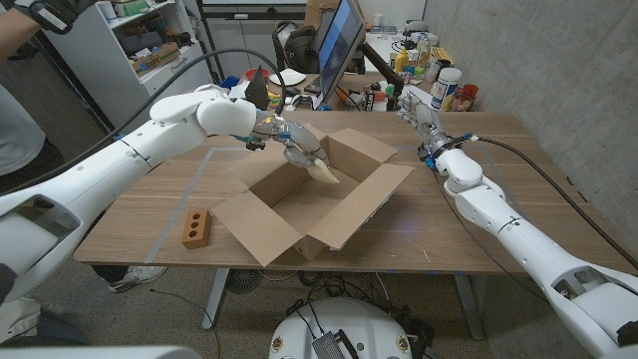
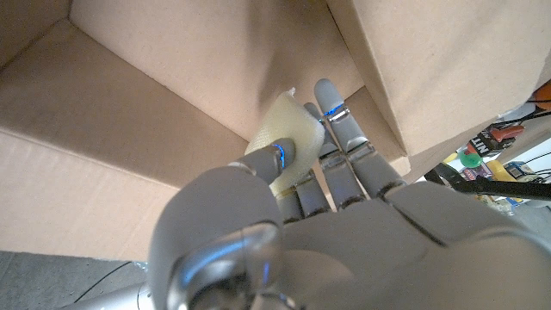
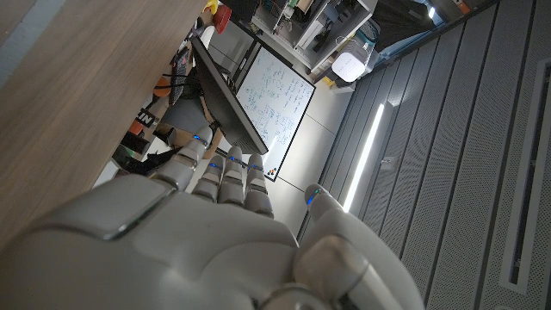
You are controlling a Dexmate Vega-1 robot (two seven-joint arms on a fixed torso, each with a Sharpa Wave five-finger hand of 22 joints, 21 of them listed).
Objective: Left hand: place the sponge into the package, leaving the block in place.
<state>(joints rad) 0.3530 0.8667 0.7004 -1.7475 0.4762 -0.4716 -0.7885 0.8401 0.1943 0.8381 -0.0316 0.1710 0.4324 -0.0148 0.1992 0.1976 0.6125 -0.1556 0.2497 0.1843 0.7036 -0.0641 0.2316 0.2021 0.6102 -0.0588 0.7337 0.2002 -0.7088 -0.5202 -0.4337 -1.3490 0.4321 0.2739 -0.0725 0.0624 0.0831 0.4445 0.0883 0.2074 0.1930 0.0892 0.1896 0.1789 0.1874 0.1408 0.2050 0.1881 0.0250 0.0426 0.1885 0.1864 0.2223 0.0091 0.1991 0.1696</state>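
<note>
The left hand (image 1: 299,152) was seen over the open box (image 1: 311,199), and the sponge (image 1: 324,172) was gripped in it. In the left wrist view the sponge (image 2: 287,138) was pinched between the thumb and the fingers (image 2: 344,146) of the left hand (image 2: 327,224), with the box's (image 2: 172,103) cardboard walls close behind it. The sponge was held above the box's inside, near its far wall, and no contact with the floor could be made out.

The block (image 1: 197,228) was left lying on the table (image 1: 498,199), near the front edge on the robot's left, close to the box and beside one of its spread flaps.

The right hand (image 1: 424,125) was kept at the far right of the table, well apart from the box. In its wrist view the right hand (image 3: 224,232) was seen from behind with the fingers (image 3: 225,172) extended side by side and nothing in them. A monitor (image 1: 339,45) was seen behind the table.
</note>
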